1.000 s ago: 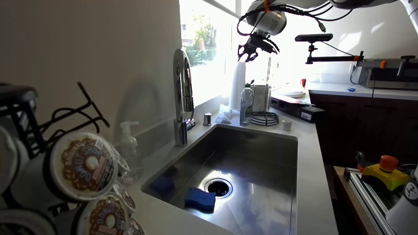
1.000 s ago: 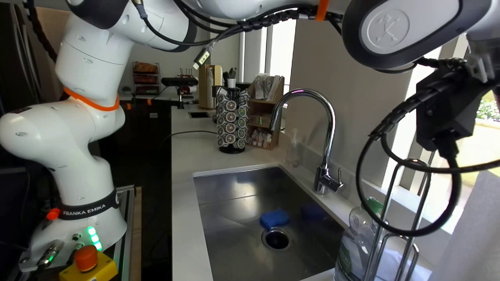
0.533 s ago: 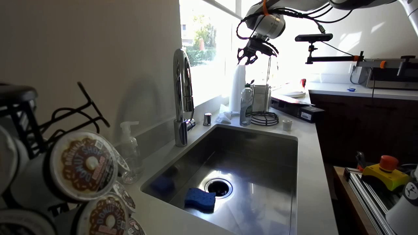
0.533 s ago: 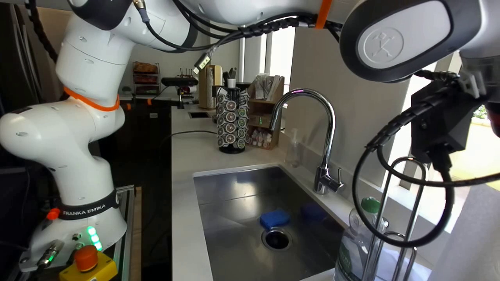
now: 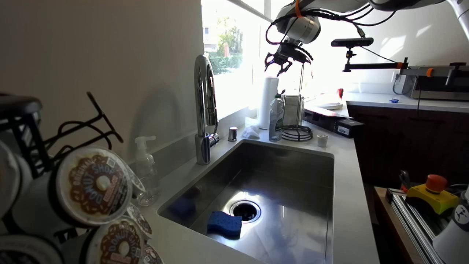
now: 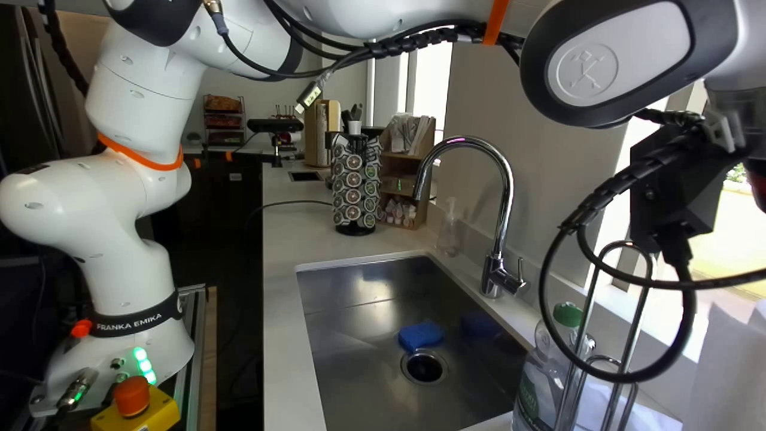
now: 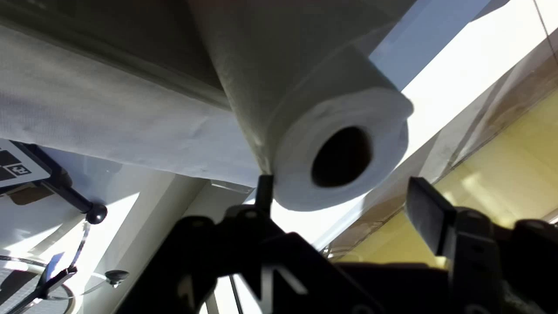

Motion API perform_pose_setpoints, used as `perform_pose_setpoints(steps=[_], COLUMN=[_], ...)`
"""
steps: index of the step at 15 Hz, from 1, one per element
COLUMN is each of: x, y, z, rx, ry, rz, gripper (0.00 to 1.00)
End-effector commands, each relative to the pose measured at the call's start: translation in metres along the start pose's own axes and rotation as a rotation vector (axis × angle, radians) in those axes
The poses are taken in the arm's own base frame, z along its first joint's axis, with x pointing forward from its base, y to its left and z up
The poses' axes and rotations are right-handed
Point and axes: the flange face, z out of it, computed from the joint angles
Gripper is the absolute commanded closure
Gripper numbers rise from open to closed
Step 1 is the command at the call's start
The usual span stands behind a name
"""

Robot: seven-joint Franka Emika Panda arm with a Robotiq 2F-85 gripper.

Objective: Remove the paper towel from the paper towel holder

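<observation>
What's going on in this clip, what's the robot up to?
A robot arm has its gripper just above a paper towel roll, jaws apart and not holding it. The paper towel roll is off the paper towel holder and stands upright on the counter, partly behind a dish soap bottle in an exterior view. The paper towel holder's upright is bare, so the removal looks done.

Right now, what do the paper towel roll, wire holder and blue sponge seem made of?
Paper towel roll: matte white paper, going by its soft, hollow end in the wrist view. Wire holder: probably metal with a shiny finish, from bright streaks along it; plated or bare, I can't tell. Blue sponge: perhaps cellulose or foam, matte, from its speckled surface.
</observation>
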Motion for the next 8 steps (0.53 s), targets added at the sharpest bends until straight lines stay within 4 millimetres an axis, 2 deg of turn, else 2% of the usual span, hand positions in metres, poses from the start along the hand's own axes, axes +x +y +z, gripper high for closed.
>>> perform_pose_setpoints(steps=[1, 5, 8], x=[-0.005, -0.002, 0.002], y=[0.001, -0.001, -0.002], z=[-0.001, -0.007, -0.019], rx=[-0.010, -0.003, -0.001], ry=[0.010, 0.016, 0.016], rz=[-0.002, 0.002, 0.012], gripper=[0.00, 0.00, 0.00])
